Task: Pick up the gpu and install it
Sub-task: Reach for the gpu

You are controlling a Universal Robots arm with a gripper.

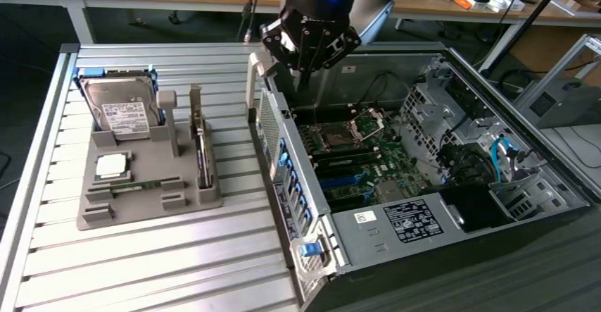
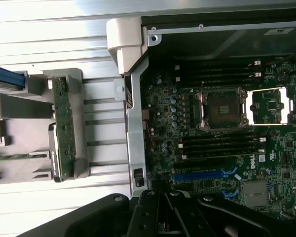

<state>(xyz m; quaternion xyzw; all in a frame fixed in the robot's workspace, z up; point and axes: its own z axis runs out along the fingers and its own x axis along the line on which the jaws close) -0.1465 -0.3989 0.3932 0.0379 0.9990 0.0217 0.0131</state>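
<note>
The gripper (image 1: pixel 302 84) hangs above the open computer case (image 1: pixel 395 245), over the corner of the case nearest the desk's far edge. Its fingers are drawn together to a narrow tip with nothing between them. In the wrist view the gripper (image 2: pixel 160 198) shows over the motherboard (image 2: pixel 212 148), just past a blue expansion slot (image 2: pixel 197 174) and close to the case's grey side wall (image 2: pixel 133 123). The gpu (image 1: pixel 199 141) has not been picked up. It stands on its long edge in a slot of the grey holder (image 1: pixel 141 210), on the side of the holder that faces the case. The holder lies on the slatted metal desk (image 1: pixel 141 277), toward the exterior view's left, well apart from the gripper. From the wrist the gpu (image 2: pixel 65 126) shows as a thin green strip with its silver bracket along one side. In the same holder a hard drive (image 1: pixel 122 108) leans upright at the end towards the desk's far edge, with a square processor chip (image 1: pixel 112 164) and a narrow memory stick (image 1: pixel 143 184) lying flat nearer the desk's near edge. The empty processor socket (image 2: pixel 224 108) on the motherboard lies open.
</note>
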